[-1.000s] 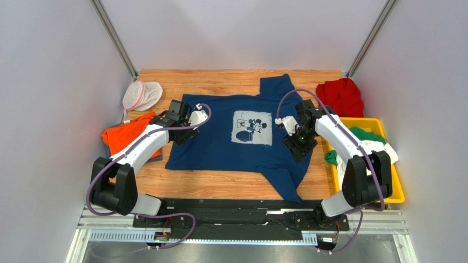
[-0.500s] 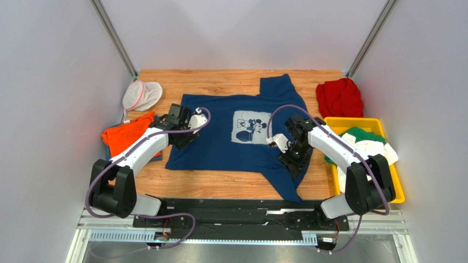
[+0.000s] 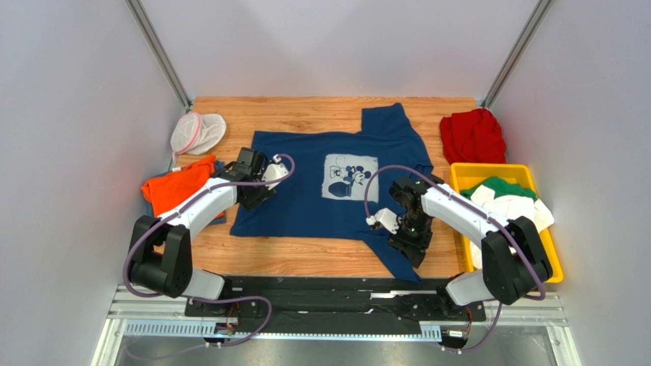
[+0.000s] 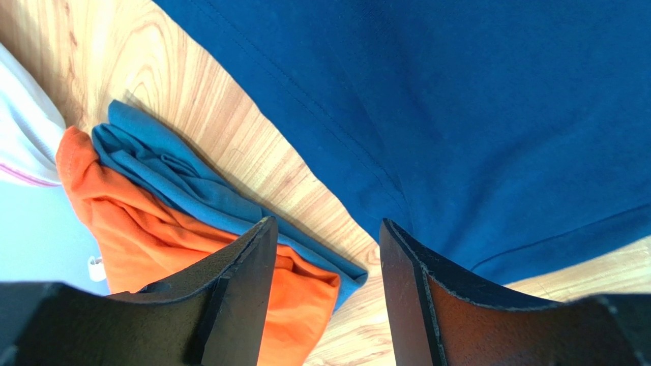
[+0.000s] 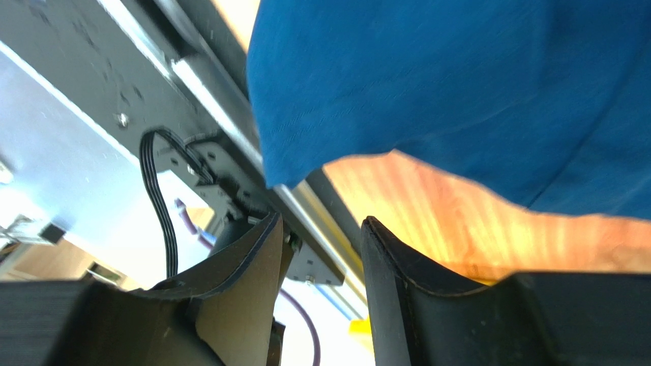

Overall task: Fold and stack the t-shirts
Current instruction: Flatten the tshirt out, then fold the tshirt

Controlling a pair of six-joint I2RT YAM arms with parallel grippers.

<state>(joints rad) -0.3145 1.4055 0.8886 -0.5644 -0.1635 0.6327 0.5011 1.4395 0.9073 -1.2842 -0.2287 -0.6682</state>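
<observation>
The navy shirt (image 3: 306, 210) lies flat and unfolded on the counter (image 3: 306, 114) under both left jaws and right jaws, which stand parted and empty. The orange shirt (image 3: 172, 187) sits just outside the left jaws. The red shirt (image 3: 474, 133), green shirt (image 3: 500, 185) and white shirt (image 3: 512, 206) lie crumpled beyond the right jaws, unfolded.

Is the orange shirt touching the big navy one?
Apart: the left wrist view shows bare wood between the orange shirt and the navy shirt.

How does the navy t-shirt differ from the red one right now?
The navy t-shirt lies spread out at the middle of the table; the red t-shirt sits crumpled at its far right corner. The navy one shows a pale Mickey print; the red one shows none. Both are unfolded.
</observation>
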